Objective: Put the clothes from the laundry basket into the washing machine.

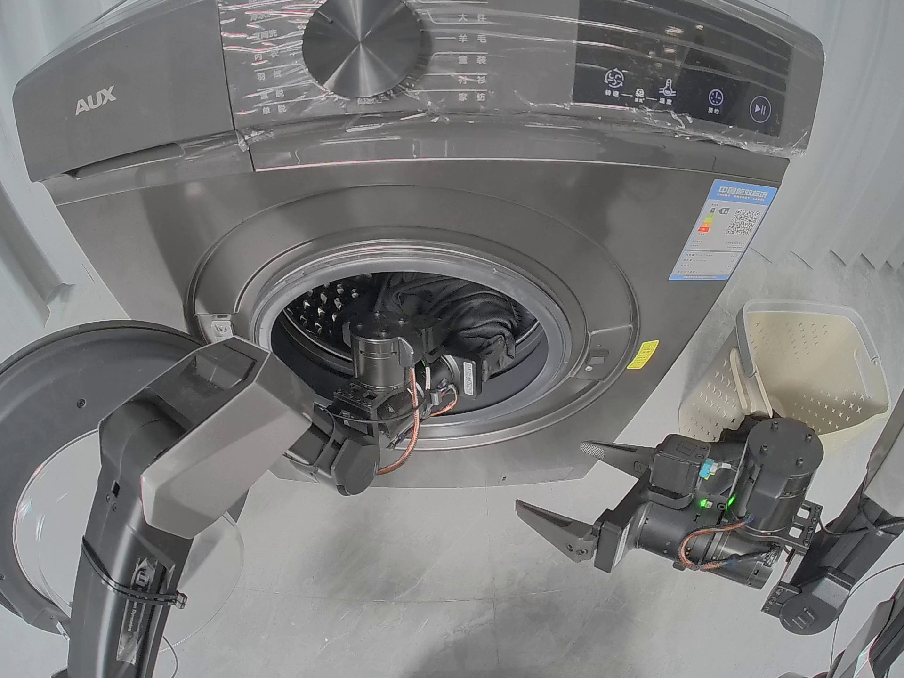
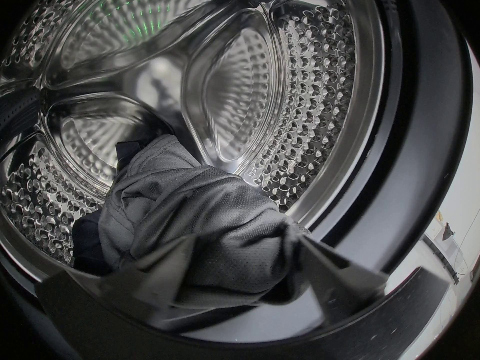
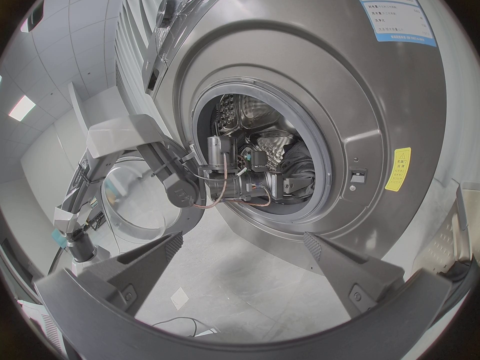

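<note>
Grey floor (image 1: 405,576) — small white scrap (image 3: 179,298)

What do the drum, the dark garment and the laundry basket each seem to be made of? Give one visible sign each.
The drum looks like polished stainless steel: mirror-bright, embossed, perforated. The dark garment is probably a thin synthetic knit: fine mesh texture, soft folds, faint sheen. The laundry basket seems moulded plastic, matte cream: even rows of small holes, rounded rim.
</note>
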Motion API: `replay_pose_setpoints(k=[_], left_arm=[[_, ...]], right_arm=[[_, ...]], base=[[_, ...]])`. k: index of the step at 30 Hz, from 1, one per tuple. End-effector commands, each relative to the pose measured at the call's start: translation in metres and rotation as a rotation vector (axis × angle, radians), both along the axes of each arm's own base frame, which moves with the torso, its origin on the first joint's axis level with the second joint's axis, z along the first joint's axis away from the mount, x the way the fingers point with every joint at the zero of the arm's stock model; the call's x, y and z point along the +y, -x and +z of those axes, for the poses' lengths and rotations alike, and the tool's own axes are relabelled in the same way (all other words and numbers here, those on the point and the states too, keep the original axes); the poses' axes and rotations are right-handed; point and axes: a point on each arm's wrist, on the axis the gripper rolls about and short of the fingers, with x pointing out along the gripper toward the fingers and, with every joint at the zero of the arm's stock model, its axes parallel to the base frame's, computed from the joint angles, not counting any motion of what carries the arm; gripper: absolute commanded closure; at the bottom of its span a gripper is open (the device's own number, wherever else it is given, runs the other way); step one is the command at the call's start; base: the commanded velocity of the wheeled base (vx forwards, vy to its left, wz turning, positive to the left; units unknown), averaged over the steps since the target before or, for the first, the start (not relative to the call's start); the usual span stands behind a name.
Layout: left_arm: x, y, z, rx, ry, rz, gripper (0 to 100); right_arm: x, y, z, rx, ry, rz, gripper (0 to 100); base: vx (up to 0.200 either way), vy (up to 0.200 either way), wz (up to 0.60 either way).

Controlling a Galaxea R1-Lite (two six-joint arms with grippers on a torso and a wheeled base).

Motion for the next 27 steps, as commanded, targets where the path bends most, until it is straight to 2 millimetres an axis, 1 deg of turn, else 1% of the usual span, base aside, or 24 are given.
replay_pose_setpoints(k=[1,5,6,9,11,15,18,21,27], left_arm=[[-0.004,-0.012,-0.016,-0.005,0.01,0.014,100],[0.0,-0.025,-0.003,-0.048,0.074,0.069,100],[0.003,-0.03,0.004,-0.068,0.099,0.092,100],[0.01,-0.045,0.013,-0.111,0.15,0.16,100],[0.012,-0.052,0.015,-0.128,0.169,0.188,100],[0.015,-0.066,0.017,-0.175,0.217,0.239,100],[0.012,-0.072,0.014,-0.189,0.238,0.246,100],[0.007,-0.074,0.008,-0.179,0.236,0.241,100],[0.006,-0.072,0.007,-0.155,0.241,0.236,100]], right_arm=[[0.0,0.0,0.0,0.001,0.001,0.002,0],[0.0,0.0,-0.001,0.002,0.002,0.002,0],[0.001,0.0,-0.001,0.002,0.002,0.003,0],[0.001,0.0,-0.002,0.006,0.005,0.003,0],[0.001,-0.001,-0.003,0.007,0.006,0.003,0],[0.002,0.0,-0.003,0.008,0.007,0.005,0],[0.003,0.0,-0.004,0.011,0.008,0.009,0],[0.003,0.001,-0.004,0.012,0.009,0.012,0],[0.003,0.001,-0.004,0.015,0.007,0.012,0]], base=[[0.0,0.0,0.0],[0.0,0.0,0.0],[0.0,0.0,0.0],[0.0,0.0,0.0],[0.0,0.0,0.0],[0.0,0.0,0.0],[0.0,0.0,0.0],[0.0,0.0,0.0],[0.0,0.0,0.0]])
